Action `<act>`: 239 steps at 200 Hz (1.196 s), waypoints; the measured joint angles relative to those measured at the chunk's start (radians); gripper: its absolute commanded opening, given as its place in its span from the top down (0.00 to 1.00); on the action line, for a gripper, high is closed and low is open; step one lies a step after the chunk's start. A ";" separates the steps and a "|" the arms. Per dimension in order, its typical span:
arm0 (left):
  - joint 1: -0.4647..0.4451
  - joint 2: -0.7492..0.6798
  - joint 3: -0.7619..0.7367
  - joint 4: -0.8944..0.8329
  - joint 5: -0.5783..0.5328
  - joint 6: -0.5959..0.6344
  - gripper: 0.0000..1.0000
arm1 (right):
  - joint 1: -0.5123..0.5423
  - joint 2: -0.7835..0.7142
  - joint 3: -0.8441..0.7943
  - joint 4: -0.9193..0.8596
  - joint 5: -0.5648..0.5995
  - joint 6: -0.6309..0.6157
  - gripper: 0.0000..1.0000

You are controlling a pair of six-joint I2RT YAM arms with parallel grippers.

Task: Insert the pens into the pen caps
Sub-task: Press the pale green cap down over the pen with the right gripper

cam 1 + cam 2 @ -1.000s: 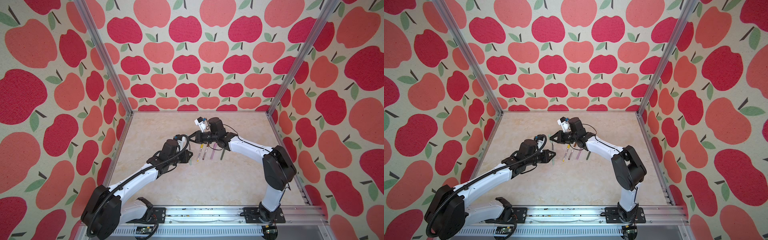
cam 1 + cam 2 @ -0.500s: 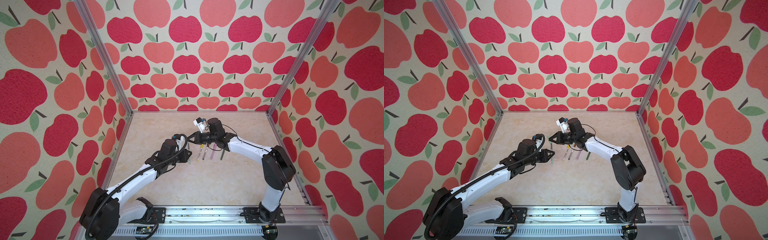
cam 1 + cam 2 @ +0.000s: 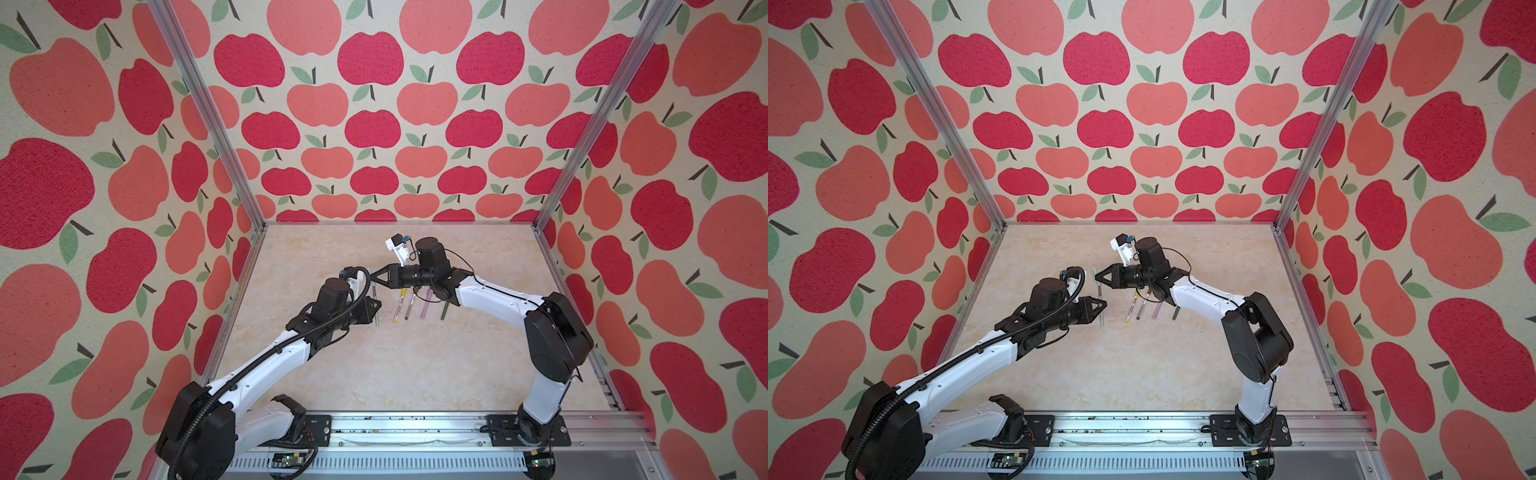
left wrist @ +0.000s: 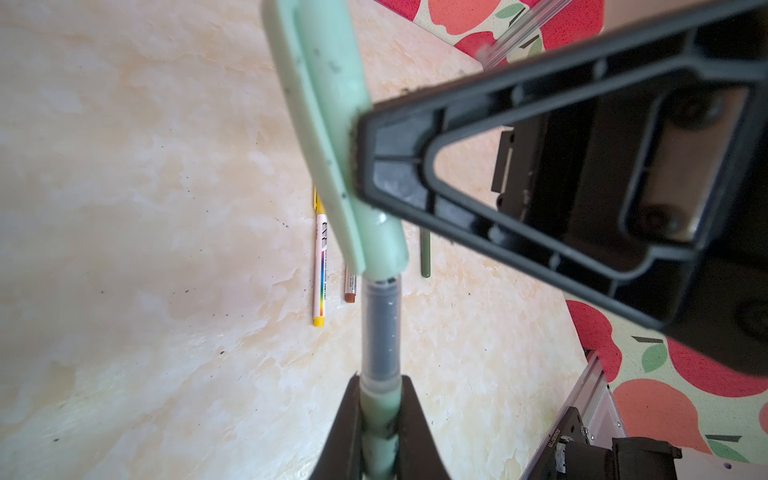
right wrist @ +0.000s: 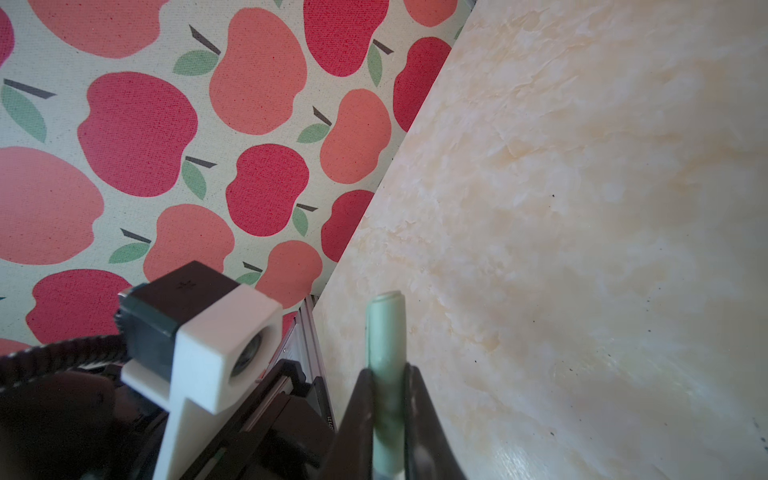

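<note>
My left gripper (image 4: 380, 378) is shut on the pale sage green pen (image 4: 380, 411), above the table. The pen's dark front section (image 4: 380, 328) points at the light green pen cap (image 4: 328, 104). The section's end meets the cap's mouth. My right gripper (image 5: 388, 370) is shut on that cap (image 5: 386, 332). In both top views the two grippers (image 3: 377, 308) (image 3: 371, 279) stand tip to tip left of centre, with pen (image 3: 1101, 318) and cap (image 3: 1097, 279) in one line between them.
To the right, a row of pens lies on the marble tabletop (image 3: 415, 374): a yellow-ended white pen (image 3: 399, 309), a brown-ended one (image 3: 410, 308), a lilac-pink one (image 3: 426, 305) and a dark green one (image 3: 444, 309). Apple-print walls enclose three sides. A metal rail (image 3: 415, 432) runs along the front.
Both grippers have drifted very slightly to the left together. Both grips are unchanged.
</note>
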 measured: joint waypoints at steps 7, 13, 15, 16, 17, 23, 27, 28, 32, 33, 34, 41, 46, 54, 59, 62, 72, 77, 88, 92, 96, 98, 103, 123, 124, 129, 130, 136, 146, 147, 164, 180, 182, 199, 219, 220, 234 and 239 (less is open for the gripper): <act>0.002 -0.002 0.000 0.000 0.000 0.000 1.00 | 0.000 -0.002 -0.006 0.015 -0.001 0.000 0.90; 0.002 -0.004 0.000 0.001 -0.001 0.000 1.00 | 0.001 -0.002 -0.010 0.026 -0.001 0.000 0.90; 0.002 -0.005 0.000 0.002 0.000 -0.001 1.00 | 0.001 -0.003 -0.011 0.031 -0.001 0.000 0.90; 0.002 -0.005 0.000 0.002 0.000 -0.001 1.00 | 0.002 -0.003 -0.012 0.034 -0.001 0.000 0.90; 0.003 -0.005 0.000 0.003 0.000 -0.002 1.00 | 0.002 -0.003 -0.013 0.036 -0.001 0.000 0.90; 0.004 -0.007 0.000 0.003 0.000 -0.003 1.00 | 0.002 -0.004 -0.018 0.049 -0.001 0.000 0.90; 0.006 -0.008 0.000 0.004 0.000 -0.003 1.00 | 0.002 -0.005 -0.020 0.055 -0.001 0.000 0.90; 0.006 -0.009 0.000 0.004 0.000 -0.004 1.00 | 0.002 -0.005 -0.021 0.058 -0.002 -0.001 0.90; 0.007 -0.010 0.000 0.005 -0.001 -0.004 1.00 | 0.002 -0.006 -0.023 0.065 -0.002 -0.001 0.90; 0.007 -0.010 0.000 0.005 0.000 -0.004 1.00 | 0.002 -0.006 -0.024 0.067 -0.003 -0.001 0.90; 0.008 -0.011 0.000 0.005 0.000 -0.004 1.00 | 0.002 -0.006 -0.024 0.068 -0.003 -0.002 0.90; 0.009 -0.011 0.000 0.008 0.000 -0.004 1.00 | 0.003 -0.008 -0.027 0.079 -0.003 -0.004 0.90; 0.010 -0.012 0.001 0.011 0.000 -0.004 1.00 | 0.004 -0.010 -0.029 0.088 -0.002 -0.008 0.90; 0.011 -0.012 0.002 0.016 0.000 -0.004 1.00 | 0.004 -0.012 -0.033 0.098 -0.001 -0.012 0.90; 0.011 -0.012 0.002 0.018 0.000 -0.003 1.00 | 0.004 -0.014 -0.035 0.103 0.000 -0.015 0.90; 0.011 -0.012 0.003 0.018 0.000 -0.004 1.00 | 0.004 -0.015 -0.036 0.105 0.000 -0.015 0.90; 0.011 -0.011 0.009 0.018 0.000 -0.004 1.00 | 0.004 -0.017 -0.037 0.113 0.002 -0.018 0.90; 0.012 -0.011 0.012 0.019 0.000 -0.004 1.00 | 0.004 -0.018 -0.037 0.117 0.003 -0.018 0.90; 0.013 -0.011 0.021 0.018 0.000 -0.003 1.00 | 0.003 -0.020 -0.037 0.127 0.006 -0.019 0.90; 0.013 -0.010 0.023 0.019 0.000 -0.003 1.00 | 0.003 -0.021 -0.037 0.134 0.007 -0.019 0.90; 0.013 -0.010 0.026 0.018 0.000 -0.003 1.00 | 0.003 -0.022 -0.037 0.136 0.008 -0.019 0.90; 0.014 -0.009 0.027 0.018 0.000 -0.003 1.00 | 0.003 -0.022 -0.037 0.138 0.008 -0.019 0.90; 0.014 -0.009 0.029 0.019 0.000 -0.003 1.00 | 0.003 -0.023 -0.037 0.142 0.010 -0.019 0.90; 0.015 -0.005 0.038 0.019 0.000 -0.003 1.00 | 0.003 -0.026 -0.037 0.150 0.014 -0.019 0.90; 0.015 -0.005 0.038 0.019 0.000 -0.003 1.00 | 0.003 -0.027 -0.037 0.151 0.014 -0.019 0.90; 0.015 -0.003 0.040 0.019 0.000 -0.003 1.00 | 0.003 -0.028 -0.037 0.152 0.016 -0.019 0.90; 0.015 -0.002 0.041 0.019 0.000 -0.002 1.00 | 0.003 -0.028 -0.037 0.152 0.016 -0.019 0.90; 0.015 0.000 0.042 0.022 0.000 -0.002 1.00 | 0.002 -0.029 -0.037 0.153 0.018 -0.019 0.90; 0.015 0.003 0.044 0.026 0.000 0.002 1.00 | 0.001 -0.031 -0.037 0.153 0.019 -0.019 0.90; 0.015 0.003 0.044 0.026 0.000 0.002 1.00 | 0.001 -0.031 -0.037 0.153 0.019 -0.019 0.90; 0.015 0.011 0.047 0.038 0.002 0.005 1.00 | 0.002 -0.032 -0.037 0.159 0.018 -0.018 0.90; 0.014 0.016 0.053 0.042 0.007 0.005 1.00 | 0.001 -0.032 -0.037 0.164 0.019 -0.018 0.90; 0.014 0.016 0.054 0.042 0.007 0.005 1.00 | 0.001 -0.033 -0.037 0.165 0.019 -0.018 0.90; 0.014 0.023 0.058 0.048 0.008 0.005 1.00 | 0.000 -0.034 -0.037 0.170 0.019 -0.019 0.90; 0.014 0.030 0.061 0.057 0.009 0.010 1.00 | -0.004 -0.035 -0.038 0.171 0.020 -0.019 0.90; 0.014 0.031 0.061 0.057 0.009 0.011 1.00 | -0.004 -0.036 -0.038 0.171 0.021 -0.019 0.90; 0.014 0.031 0.062 0.058 0.010 0.014 1.00 | -0.004 -0.040 -0.043 0.172 0.027 -0.019 0.90; 0.014 0.031 0.062 0.058 0.012 0.016 1.00 | -0.004 -0.042 -0.046 0.173 0.028 -0.019 0.90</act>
